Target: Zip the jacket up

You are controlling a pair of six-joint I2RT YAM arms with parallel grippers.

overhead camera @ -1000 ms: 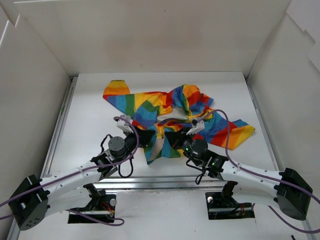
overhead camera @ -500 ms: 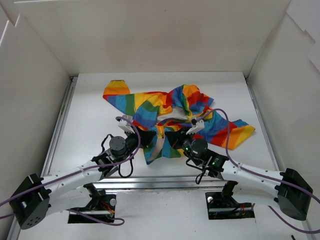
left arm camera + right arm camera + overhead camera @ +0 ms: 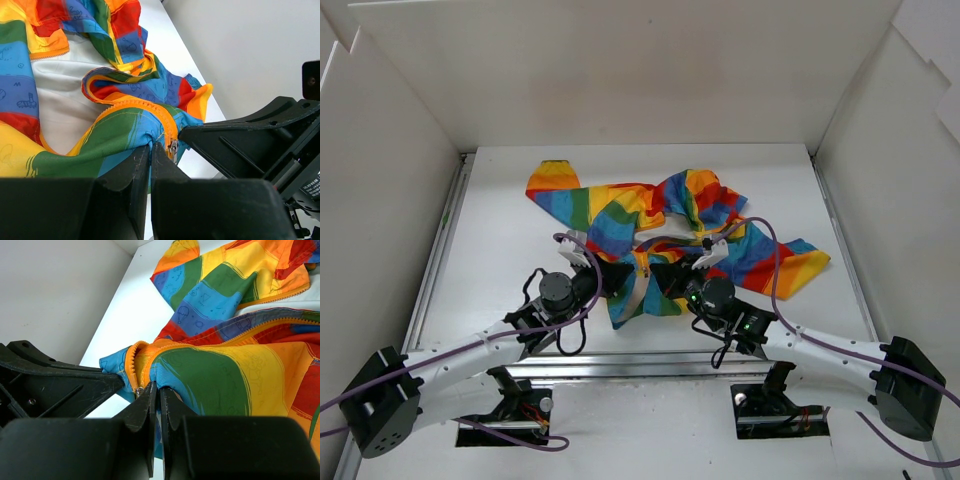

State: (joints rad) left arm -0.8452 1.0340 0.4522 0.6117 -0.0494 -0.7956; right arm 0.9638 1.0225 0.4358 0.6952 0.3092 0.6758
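Observation:
The rainbow-striped jacket (image 3: pixel 670 215) lies crumpled on the white table, front open, white lining (image 3: pixel 60 100) showing. Both grippers meet at its near hem. My left gripper (image 3: pixel 150 146) is shut on the blue-green hem fabric beside the orange zipper tape (image 3: pixel 150 107), with the metal slider (image 3: pixel 173 148) just right of the jaws. My right gripper (image 3: pixel 155 386) is shut on the other hem edge (image 3: pixel 200 375), with the slider (image 3: pixel 139 389) at its left. In the top view the left gripper (image 3: pixel 616 272) and the right gripper (image 3: pixel 660 273) sit close together.
White walls enclose the table (image 3: pixel 500 260) at the back, left and right. A sleeve (image 3: pixel 552 178) spreads to the back left and another sleeve (image 3: pixel 800 260) to the right. Purple cables (image 3: pixel 772 270) loop over both arms. A metal rail (image 3: pixel 620 365) runs along the near edge.

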